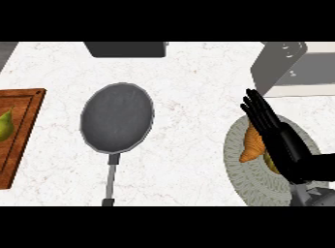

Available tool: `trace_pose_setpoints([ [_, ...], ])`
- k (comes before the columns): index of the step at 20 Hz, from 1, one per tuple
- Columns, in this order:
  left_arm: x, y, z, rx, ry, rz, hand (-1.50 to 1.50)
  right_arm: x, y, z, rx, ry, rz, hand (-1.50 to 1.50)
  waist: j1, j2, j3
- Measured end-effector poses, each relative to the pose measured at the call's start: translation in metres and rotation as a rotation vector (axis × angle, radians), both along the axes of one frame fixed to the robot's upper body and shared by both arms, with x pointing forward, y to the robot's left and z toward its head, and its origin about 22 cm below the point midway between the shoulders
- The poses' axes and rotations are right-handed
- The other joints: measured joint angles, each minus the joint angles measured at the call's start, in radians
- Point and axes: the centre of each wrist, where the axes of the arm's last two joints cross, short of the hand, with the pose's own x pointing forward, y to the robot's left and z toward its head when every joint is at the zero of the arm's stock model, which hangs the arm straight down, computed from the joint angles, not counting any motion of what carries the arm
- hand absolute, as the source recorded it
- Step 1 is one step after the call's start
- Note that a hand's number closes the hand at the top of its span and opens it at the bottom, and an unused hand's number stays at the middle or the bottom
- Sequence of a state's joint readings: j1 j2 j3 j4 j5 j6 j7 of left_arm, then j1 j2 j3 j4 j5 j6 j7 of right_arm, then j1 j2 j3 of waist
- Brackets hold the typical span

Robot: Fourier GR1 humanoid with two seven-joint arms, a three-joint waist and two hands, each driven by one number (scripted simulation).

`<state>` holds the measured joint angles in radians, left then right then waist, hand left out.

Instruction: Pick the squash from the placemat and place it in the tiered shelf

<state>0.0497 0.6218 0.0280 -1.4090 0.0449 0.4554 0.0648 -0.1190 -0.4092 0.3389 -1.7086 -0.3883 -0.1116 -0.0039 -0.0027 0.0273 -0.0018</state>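
At lower right, the right hand (284, 140), fingers straight and open, lies over the round placemat (243, 179). Beside its fingers the orange croissant (252, 145) rests on the mat, long axis running up-down, tapering downward. The grey shelf (299, 68) stands at upper right.

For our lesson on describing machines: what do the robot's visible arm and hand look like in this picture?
Only one arm shows, at the view's lower right. The right hand is glossy black, with long slender fingers and a thicker black thumb. It joins a grey forearm at a bulky wrist section. No cables, markings or sleeves can be made out. The left hand is out of view.
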Motion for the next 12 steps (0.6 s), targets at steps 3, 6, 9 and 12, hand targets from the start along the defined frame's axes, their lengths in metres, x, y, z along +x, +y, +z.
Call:
trace_pose_setpoints([
  [3,0.01,-0.021,0.003,-0.06,-0.019,-0.103,0.0,0.015,-0.011,0.01,-0.025,-0.047,-0.028,1.5,0.003,-0.013,0.001],
  [6,0.023,-0.055,0.012,-0.162,-0.06,-0.284,0.0,0.039,-0.04,0.042,-0.09,-0.142,-0.078,1.5,0.002,-0.019,0.001],
  [9,0.027,-0.078,0.014,-0.239,-0.074,-0.383,0.0,0.039,-0.092,0.037,-0.417,-0.014,-0.247,-1.5,-0.028,-0.016,-0.01],
  [12,0.03,-0.097,0.018,-0.32,-0.074,-0.478,0.0,0.038,-0.121,0.03,-0.524,0.13,-0.351,-1.5,-0.017,-0.02,-0.005],
])
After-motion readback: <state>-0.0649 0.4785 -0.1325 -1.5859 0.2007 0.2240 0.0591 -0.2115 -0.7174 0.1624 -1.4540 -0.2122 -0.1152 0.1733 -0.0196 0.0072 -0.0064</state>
